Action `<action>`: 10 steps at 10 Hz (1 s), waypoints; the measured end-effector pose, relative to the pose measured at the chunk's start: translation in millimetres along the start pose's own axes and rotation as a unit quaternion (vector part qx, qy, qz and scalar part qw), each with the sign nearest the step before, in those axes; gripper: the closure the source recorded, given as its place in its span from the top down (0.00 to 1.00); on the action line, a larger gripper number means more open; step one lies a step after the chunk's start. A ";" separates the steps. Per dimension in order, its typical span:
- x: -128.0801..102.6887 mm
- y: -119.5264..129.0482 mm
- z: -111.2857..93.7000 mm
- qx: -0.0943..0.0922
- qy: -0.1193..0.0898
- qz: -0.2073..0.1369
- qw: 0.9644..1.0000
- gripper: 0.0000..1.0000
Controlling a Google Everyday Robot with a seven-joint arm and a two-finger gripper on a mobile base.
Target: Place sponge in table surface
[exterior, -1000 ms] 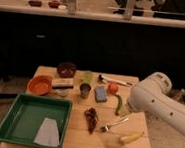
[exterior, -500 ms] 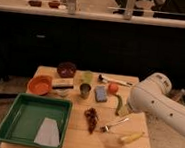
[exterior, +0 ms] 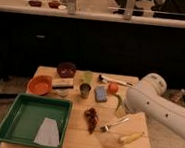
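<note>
And the sponge (exterior: 101, 93) is down, lying flat on the table (exterior: 76, 137). It sits just right of the metal cup (exterior: 85, 91) and just left of a small orange ball (exterior: 113, 87), touching neither so far as I can see. That is the same spot it had a second ago, with no movement there at all. What has changed is the arm (exterior: 158, 103). The big white link coming in from the right has crept a little leftward over the table's right side, a slow drift and nothing dramatic. The gripper is out of sight, tucked behind the arm's near end above the right part of the table, well apart from the sponge. Its jaws stand wide apart with nothing in them, and the sponge is plainly free on the wood. So what does that mean for the job? By my reading no placing is under way. The sponge rests on bare planks, not in the green tray (exterior: 38, 98) at front left (only a pale cloth (exterior: 46, 132) lies in there), and nothing is pinning it. The one thing I'd watch is that drifting arm. It hangs over a crowded patch, with the fork (exterior: 113, 125) just below it and the ball beside it. A careless sweep leftward could knock the ball into the sponge.
</note>
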 end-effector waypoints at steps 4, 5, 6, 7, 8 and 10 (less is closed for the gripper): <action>-33.9 36.0 -1.6 0.004 -0.004 -0.015 1.000 0.80; -36.9 36.1 0.9 0.007 0.000 -0.013 1.000 0.80; -42.0 37.4 5.3 0.007 0.004 -0.009 1.000 0.80; -47.7 38.9 10.2 0.006 0.007 -0.005 1.000 0.80; -53.3 41.5 17.5 0.006 0.014 -0.004 1.000 0.80; -69.9 48.0 33.4 0.003 0.028 -0.003 1.000 0.80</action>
